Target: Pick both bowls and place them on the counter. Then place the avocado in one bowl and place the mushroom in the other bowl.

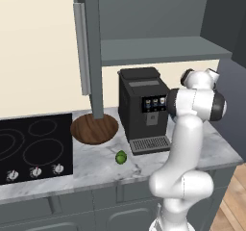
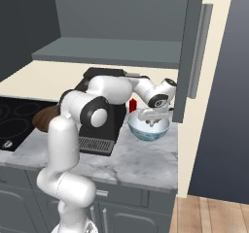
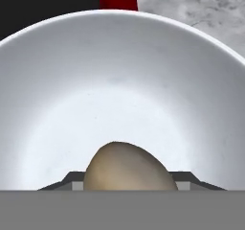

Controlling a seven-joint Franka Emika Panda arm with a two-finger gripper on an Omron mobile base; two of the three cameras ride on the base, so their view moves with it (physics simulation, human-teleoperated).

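The white bowl (image 2: 148, 128) with the blue pattern stands on the marble counter (image 2: 136, 161), right of the coffee machine. My gripper (image 2: 153, 119) reaches down into it from above. In the hand view the beige mushroom (image 3: 127, 169) sits between my two fingertips, gripper (image 3: 128, 182) shut on it, just over the white bowl's (image 3: 122, 71) smooth inside. The brown wooden bowl (image 1: 94, 128) rests on the counter (image 1: 96, 170) left of the coffee machine. The green avocado (image 1: 121, 157) lies loose on the marble in front of it.
A black coffee machine (image 1: 144, 107) stands between the two bowls. The black cooktop (image 1: 33, 148) lies at the left. An open grey cabinet door (image 2: 192, 52) hangs close beside the white bowl. A small red object (image 2: 132, 104) stands behind that bowl.
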